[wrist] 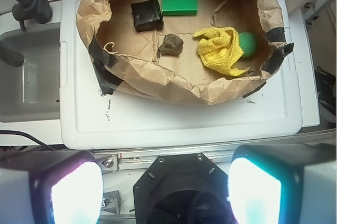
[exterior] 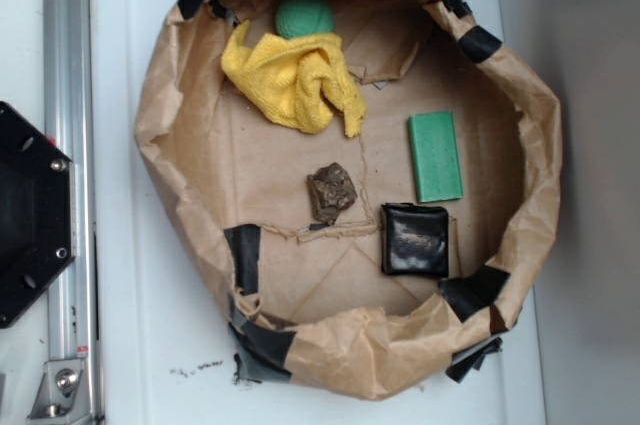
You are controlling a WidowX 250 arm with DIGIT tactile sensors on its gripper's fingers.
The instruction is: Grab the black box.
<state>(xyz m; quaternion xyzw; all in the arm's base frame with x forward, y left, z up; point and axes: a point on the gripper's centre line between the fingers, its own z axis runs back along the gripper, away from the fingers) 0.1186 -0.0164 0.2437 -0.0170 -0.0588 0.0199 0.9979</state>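
The black box lies flat and glossy on the floor of the brown paper nest, low and right of centre. In the wrist view the black box sits at the far left of the nest, beside the green block. My gripper is high above the robot base, well short of the nest, with its two glowing fingers wide apart and nothing between them. The exterior view does not show the gripper.
A green block, a brown rock-like lump, a yellow cloth and a green ball share the nest. The nest walls stand up all round, patched with black tape. A metal rail and the black base are at left.
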